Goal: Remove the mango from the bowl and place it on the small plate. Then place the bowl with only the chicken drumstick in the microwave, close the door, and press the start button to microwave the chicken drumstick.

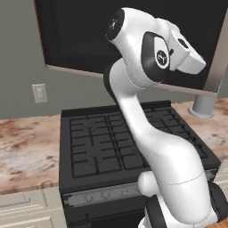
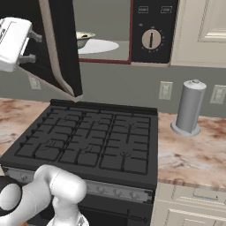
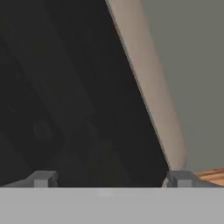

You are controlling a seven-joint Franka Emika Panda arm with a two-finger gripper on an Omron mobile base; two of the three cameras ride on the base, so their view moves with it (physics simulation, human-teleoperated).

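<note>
The black microwave (image 2: 152,26) hangs above the stove with its dial panel on the right. Its wide black door (image 2: 62,48) stands partly open, swung out to the left. Inside, the off-white bowl (image 2: 84,40) rests on the white turntable (image 2: 106,46), with a bit of brown drumstick (image 2: 82,35) showing over its rim. My gripper (image 2: 33,48) is open at the door's outer face, fingers pointing at it. In the hand view the fingertips (image 3: 41,178) stand wide apart close to the door (image 3: 65,87) and its beige edge. The mango and small plate are out of view.
A black gas stove (image 2: 88,141) lies below the microwave. A grey cylinder on a round base (image 2: 190,108) stands on the marbled counter (image 2: 194,154) to the right. Wall outlets (image 2: 165,90) sit behind it. A cream cabinet is to the right of the microwave.
</note>
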